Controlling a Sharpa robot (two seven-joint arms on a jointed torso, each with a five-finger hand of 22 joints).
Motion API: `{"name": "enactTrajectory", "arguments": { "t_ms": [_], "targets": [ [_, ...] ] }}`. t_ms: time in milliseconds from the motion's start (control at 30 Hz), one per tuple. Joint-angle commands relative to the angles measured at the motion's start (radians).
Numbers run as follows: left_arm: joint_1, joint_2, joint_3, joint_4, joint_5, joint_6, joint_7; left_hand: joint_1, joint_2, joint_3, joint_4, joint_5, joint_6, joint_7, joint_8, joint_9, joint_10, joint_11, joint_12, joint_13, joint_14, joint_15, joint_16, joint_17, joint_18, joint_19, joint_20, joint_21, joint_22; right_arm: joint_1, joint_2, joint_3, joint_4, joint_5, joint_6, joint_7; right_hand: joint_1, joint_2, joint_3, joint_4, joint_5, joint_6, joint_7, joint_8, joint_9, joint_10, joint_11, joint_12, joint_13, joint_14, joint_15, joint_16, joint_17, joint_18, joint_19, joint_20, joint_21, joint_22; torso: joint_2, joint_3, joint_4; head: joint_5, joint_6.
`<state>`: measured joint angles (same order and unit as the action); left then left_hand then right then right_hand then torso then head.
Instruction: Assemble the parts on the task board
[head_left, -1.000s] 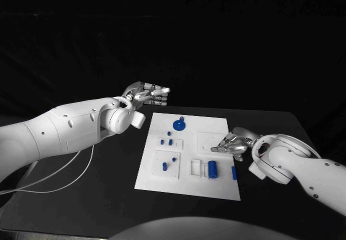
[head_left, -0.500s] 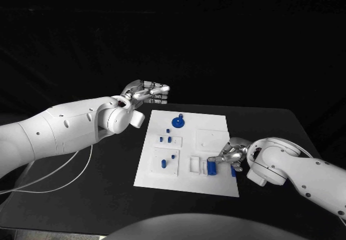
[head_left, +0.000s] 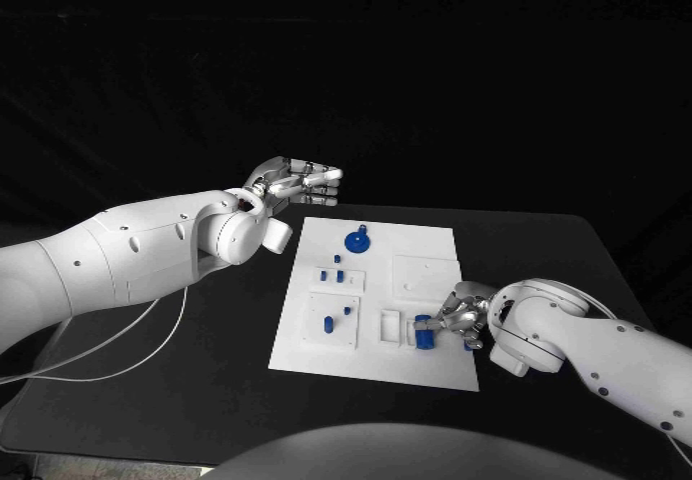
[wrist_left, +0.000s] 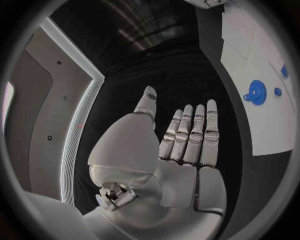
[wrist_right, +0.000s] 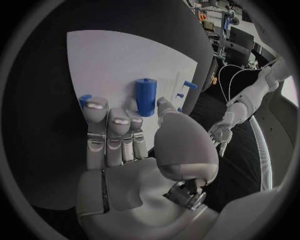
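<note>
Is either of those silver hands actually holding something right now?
No. The left hand is open above the table, empty. The right hand hovers over the blue cylinder on the task board, fingers curled, not gripping it.

Both arms are glossy white shells with small dark screw holes. The left hand (head_left: 296, 186) and right hand (head_left: 459, 312) are silver, their segmented fingers (wrist_left: 189, 132) pale-tipped. Behind the fingers, thin white cable (head_left: 137, 348) trails beneath the left arm.
</note>
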<state>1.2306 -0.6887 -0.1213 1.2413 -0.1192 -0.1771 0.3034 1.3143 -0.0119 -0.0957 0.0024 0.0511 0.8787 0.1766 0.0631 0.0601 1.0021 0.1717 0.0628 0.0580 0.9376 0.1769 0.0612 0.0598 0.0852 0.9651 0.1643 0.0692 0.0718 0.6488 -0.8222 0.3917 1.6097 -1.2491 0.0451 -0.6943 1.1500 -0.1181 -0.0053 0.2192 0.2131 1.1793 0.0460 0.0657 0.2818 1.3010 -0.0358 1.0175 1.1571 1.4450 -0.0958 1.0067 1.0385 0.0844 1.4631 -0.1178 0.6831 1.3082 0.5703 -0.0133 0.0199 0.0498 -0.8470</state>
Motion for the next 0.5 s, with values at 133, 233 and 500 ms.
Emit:
{"name": "enactTrajectory", "arguments": {
  "t_ms": [133, 233, 500],
  "targets": [
    [0.000, 0.004, 0.001, 0.003, 0.006, 0.014, 0.004, -0.007, -0.006, 0.001, 0.007, -0.004, -0.009, -0.003, -0.003, -0.002, -0.005, 0.003, 0.000, 0.001, -0.011, 0.002, -0.002, 0.000, -0.002, -0.005, 0.000, 0.002, -0.001, -0.002, 0.017, -0.014, -0.017, -0.017, 0.022, -0.028, 0.004, 0.012, -0.012, -0.017, 0.008, -0.008, 0.003, -0.002, 0.000, 0.001, 0.000, -0.008, -0.003, 0.004, 0.000, -0.001, 0.001, -0.007, 0.052, 0.000, -0.003, 0.005, 0.000, -0.0011, 0.0004, 0.000, -0.004],
    [0.000, 0.005, 0.001, 0.003, 0.006, 0.016, 0.002, -0.008, -0.007, 0.002, 0.010, -0.004, -0.013, -0.002, -0.003, -0.002, -0.006, 0.003, 0.000, 0.001, -0.017, 0.003, -0.002, -0.001, -0.001, -0.005, 0.001, 0.002, -0.001, -0.002, 0.024, -0.020, -0.026, -0.022, 0.022, -0.028, 0.002, 0.018, -0.013, -0.035, 0.008, -0.009, 0.003, -0.002, -0.001, -0.001, 0.001, -0.010, -0.003, 0.004, 0.000, -0.002, 0.002, -0.007, 0.053, 0.000, -0.006, 0.008, 0.000, -0.0015, 0.0004, 0.001, -0.005],
    [-0.001, 0.006, 0.001, 0.001, 0.006, 0.018, -0.005, -0.009, -0.008, 0.004, 0.013, -0.004, -0.018, -0.002, -0.003, -0.002, -0.007, 0.004, 0.000, 0.001, -0.018, 0.004, -0.002, -0.001, -0.001, -0.005, 0.001, 0.002, -0.001, -0.002, 0.033, -0.028, -0.035, -0.058, 0.036, -0.028, 0.025, 0.034, 0.012, -0.123, 0.027, -0.008, 0.006, -0.002, -0.010, -0.005, 0.002, -0.014, -0.006, 0.004, 0.000, -0.007, 0.002, -0.007, 0.053, 0.000, -0.011, 0.014, 0.000, -0.0021, 0.0003, 0.002, -0.010]
  ]
}}
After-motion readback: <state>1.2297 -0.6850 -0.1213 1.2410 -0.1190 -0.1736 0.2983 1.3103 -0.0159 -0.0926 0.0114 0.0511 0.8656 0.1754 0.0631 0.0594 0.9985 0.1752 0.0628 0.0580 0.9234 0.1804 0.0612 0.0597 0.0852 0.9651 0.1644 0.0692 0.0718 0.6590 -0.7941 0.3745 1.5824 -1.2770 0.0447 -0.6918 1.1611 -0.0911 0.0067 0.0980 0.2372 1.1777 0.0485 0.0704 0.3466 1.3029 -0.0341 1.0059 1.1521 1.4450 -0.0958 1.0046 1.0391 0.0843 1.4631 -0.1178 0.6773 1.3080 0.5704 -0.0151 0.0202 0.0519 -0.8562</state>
